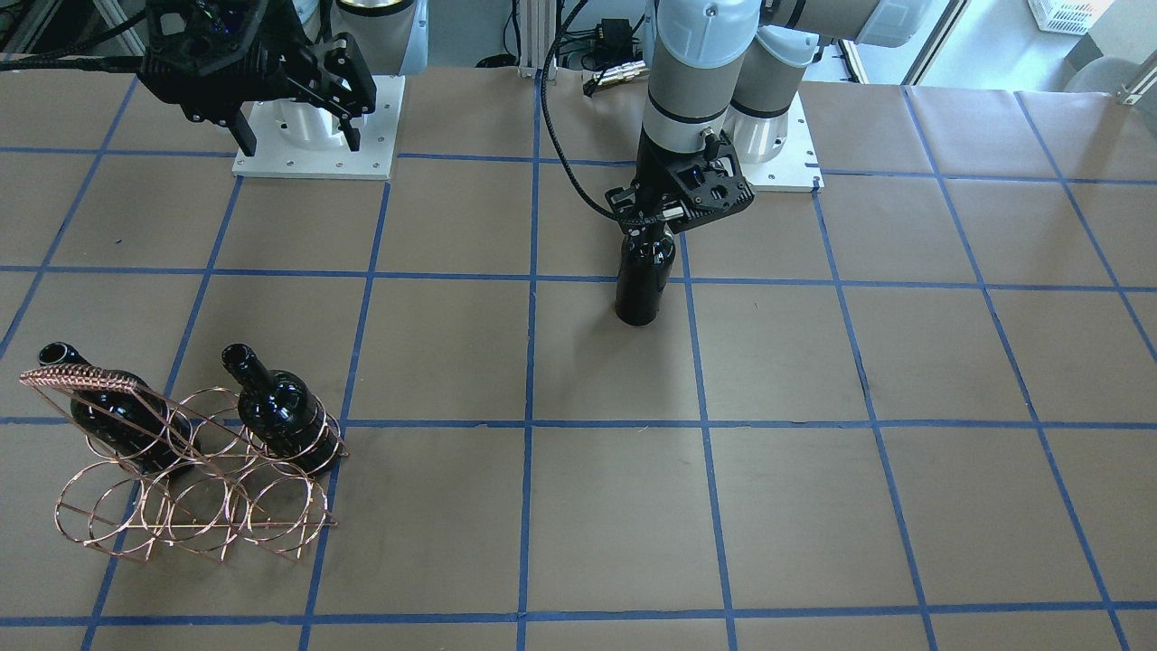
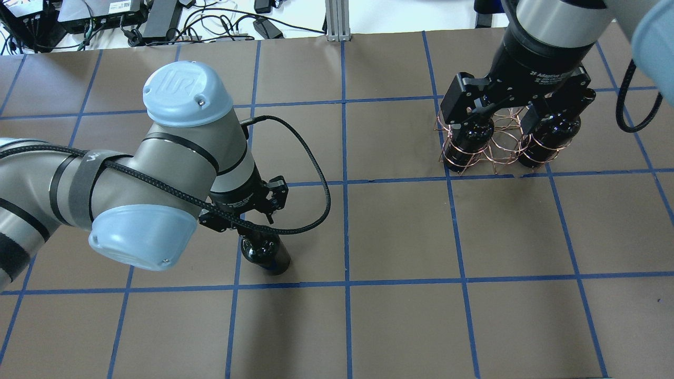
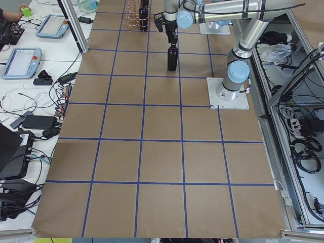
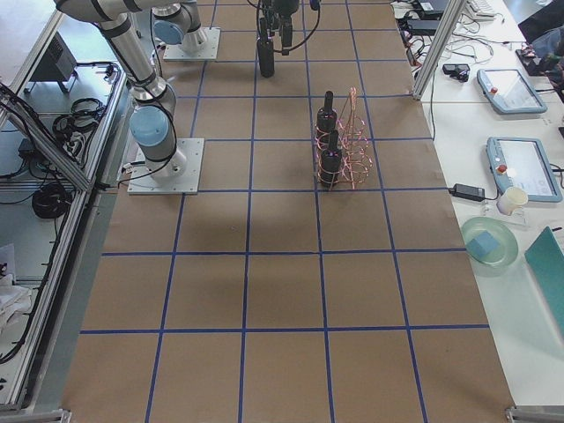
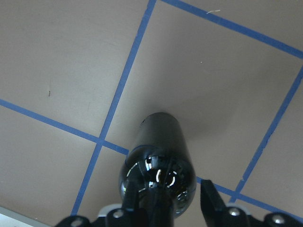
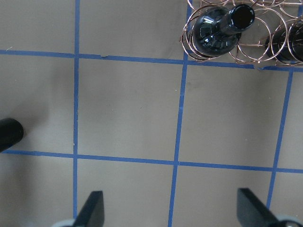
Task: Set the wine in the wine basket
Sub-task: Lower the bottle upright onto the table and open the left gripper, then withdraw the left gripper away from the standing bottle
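**Op A:** Status, near to far?

**Op B:** Lower left of front view: wine basket [image 1: 194, 488], w/ two other bottles [image 1: 280, 416] seated in its far row. Frame ctr: wine [image 1: 644, 285] upright on table [image 1: 904, 452], well apart from the basket. Left gripper [image 1: 653, 231] fingers are half open around the neck and letting it go. Upper left: right gripper [image 1: 298, 140] fingers wide, empty.

**Op A:** Handling?

**Op B:** Glass, so likely heavy, rigid, slick, breakable. Neck hold suits. Keep vertical; avoid knocking the wire.
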Robot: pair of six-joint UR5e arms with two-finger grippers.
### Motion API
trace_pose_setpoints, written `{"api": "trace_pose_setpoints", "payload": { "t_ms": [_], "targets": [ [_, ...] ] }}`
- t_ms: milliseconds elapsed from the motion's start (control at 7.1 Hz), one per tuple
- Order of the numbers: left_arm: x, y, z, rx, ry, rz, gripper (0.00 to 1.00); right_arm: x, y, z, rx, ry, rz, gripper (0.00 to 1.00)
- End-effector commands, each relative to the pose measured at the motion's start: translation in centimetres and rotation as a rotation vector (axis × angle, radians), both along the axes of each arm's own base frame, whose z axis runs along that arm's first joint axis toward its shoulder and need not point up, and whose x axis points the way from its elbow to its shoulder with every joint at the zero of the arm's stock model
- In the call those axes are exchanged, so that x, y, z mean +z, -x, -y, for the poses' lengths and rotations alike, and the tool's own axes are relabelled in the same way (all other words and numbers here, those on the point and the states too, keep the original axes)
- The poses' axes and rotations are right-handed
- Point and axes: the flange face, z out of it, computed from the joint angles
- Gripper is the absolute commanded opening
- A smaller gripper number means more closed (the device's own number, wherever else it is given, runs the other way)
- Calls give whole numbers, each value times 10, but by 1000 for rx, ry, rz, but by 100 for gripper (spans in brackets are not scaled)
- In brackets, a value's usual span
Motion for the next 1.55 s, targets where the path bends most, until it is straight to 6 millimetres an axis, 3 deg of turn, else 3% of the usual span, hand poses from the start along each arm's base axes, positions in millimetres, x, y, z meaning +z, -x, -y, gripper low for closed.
{"api": "trace_pose_setpoints", "payload": {
  "t_ms": [0,141,282,423,704,986,1268,1408],
  "targets": [
    [12,0,5,-17,29,0,82,0,0,0,-3,-1,2,100],
    [45,-5,21,-4,92,5,97,0,0,0,-4,0,5,100],
    [77,-18,35,-39,90,13,97,0,-1,0,-7,0,6,100],
    [103,-53,50,-149,77,11,97,0,-1,0,-7,0,9,100],
    [145,-142,70,-239,58,7,99,0,-1,0,-12,1,11,100],
    [155,-236,77,-360,51,5,100,1,-1,0,-24,4,6,100],
    [145,-311,67,-399,12,-28,100,4,-1,4,-28,37,6,100],
    [136,-327,60,-418,-7,-62,100,4,-1,4,-27,41,6,100]
  ]
}}
